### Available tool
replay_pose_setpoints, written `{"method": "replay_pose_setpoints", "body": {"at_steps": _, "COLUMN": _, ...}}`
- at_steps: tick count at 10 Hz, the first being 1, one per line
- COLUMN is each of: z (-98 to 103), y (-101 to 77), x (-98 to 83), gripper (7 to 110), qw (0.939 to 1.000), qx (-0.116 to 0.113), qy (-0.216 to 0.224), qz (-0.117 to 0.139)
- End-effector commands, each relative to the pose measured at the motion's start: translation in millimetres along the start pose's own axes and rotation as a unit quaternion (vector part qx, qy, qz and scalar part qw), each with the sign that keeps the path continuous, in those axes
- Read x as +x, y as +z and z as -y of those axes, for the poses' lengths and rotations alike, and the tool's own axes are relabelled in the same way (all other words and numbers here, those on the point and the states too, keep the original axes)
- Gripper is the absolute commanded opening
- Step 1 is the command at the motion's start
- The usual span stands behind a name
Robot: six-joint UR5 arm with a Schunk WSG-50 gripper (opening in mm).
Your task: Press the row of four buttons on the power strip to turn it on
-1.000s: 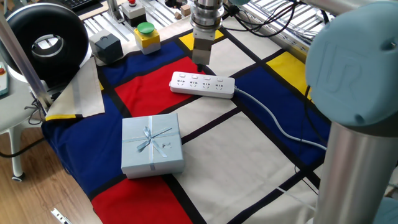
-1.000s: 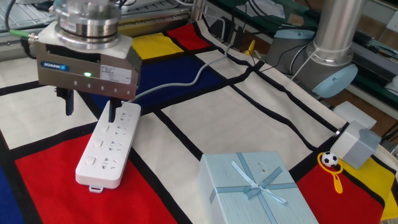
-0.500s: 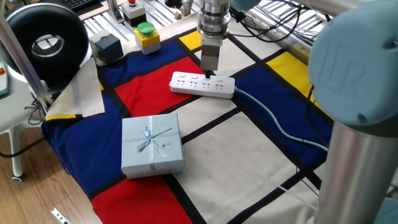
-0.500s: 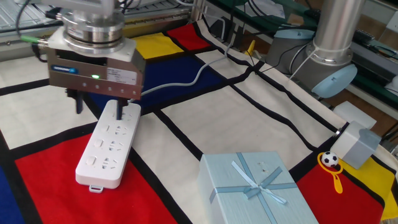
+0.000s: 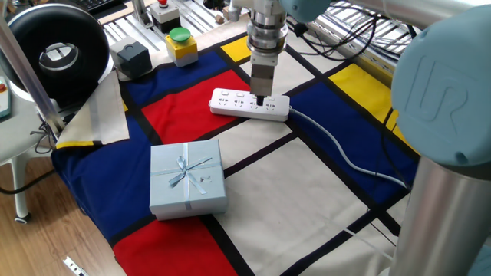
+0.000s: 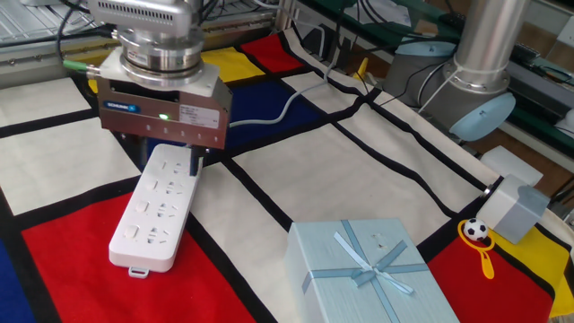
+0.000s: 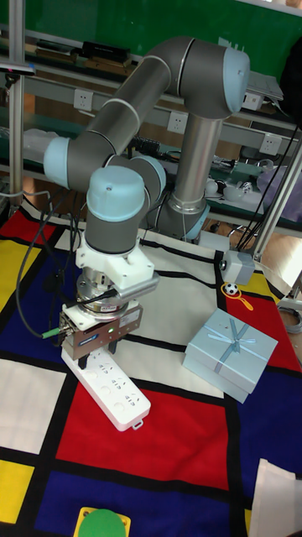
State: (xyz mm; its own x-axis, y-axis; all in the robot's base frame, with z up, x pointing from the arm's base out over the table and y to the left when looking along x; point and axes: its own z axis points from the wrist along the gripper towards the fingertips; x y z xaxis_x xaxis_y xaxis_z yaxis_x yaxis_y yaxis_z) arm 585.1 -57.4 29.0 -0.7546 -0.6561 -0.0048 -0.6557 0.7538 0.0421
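Note:
The white power strip (image 5: 249,105) lies on the coloured cloth, and its pale grey cable (image 5: 337,149) trails to the right. The four buttons (image 5: 239,95) run along its far long edge. My gripper (image 5: 261,98) points straight down over the cable half of the strip. In the other fixed view the gripper (image 6: 169,157) straddles the strip's far end (image 6: 160,202), fingers apart. One dark fingertip (image 6: 195,161) is down at the strip's right edge. Whether it touches a button I cannot tell. The tall view shows the gripper (image 7: 94,351) low over the strip (image 7: 113,388).
A pale blue gift box (image 5: 188,178) with a ribbon sits in front of the strip. A yellow box with a green button (image 5: 181,44), a black block (image 5: 130,57) and a black round device (image 5: 57,46) stand at the back left. A grey cube (image 6: 513,208) lies near the arm's base.
The gripper has moved along the strip toward its cable end and come lower. Its fingertip has gone from hanging above the strip to being down at the strip's edge.

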Motion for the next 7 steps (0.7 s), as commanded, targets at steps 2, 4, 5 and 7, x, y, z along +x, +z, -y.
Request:
{"method": "replay_pose_setpoints", "body": {"at_steps": 2, "z": -2.0, "y": 0.5, "x": -2.4, "gripper": 44, "qw": 1.0000, "qx": -0.001, "qy": 0.008, "qz": -0.004}}
{"method": "replay_pose_setpoints", "body": {"at_steps": 4, "z": -1.6, "y": 0.5, "x": -0.5, "gripper": 44, "qw": 1.0000, "qx": 0.000, "qy": 0.003, "qz": -0.008}}
{"method": "replay_pose_setpoints", "body": {"at_steps": 5, "z": -9.2, "y": 0.3, "x": -12.2, "gripper": 44, "qw": 0.9997, "qx": -0.016, "qy": 0.009, "qz": 0.015}}
{"method": "replay_pose_setpoints", "body": {"at_steps": 7, "z": -9.2, "y": -0.7, "x": -27.9, "gripper": 44, "qw": 0.9988, "qx": -0.016, "qy": 0.001, "qz": 0.047}}
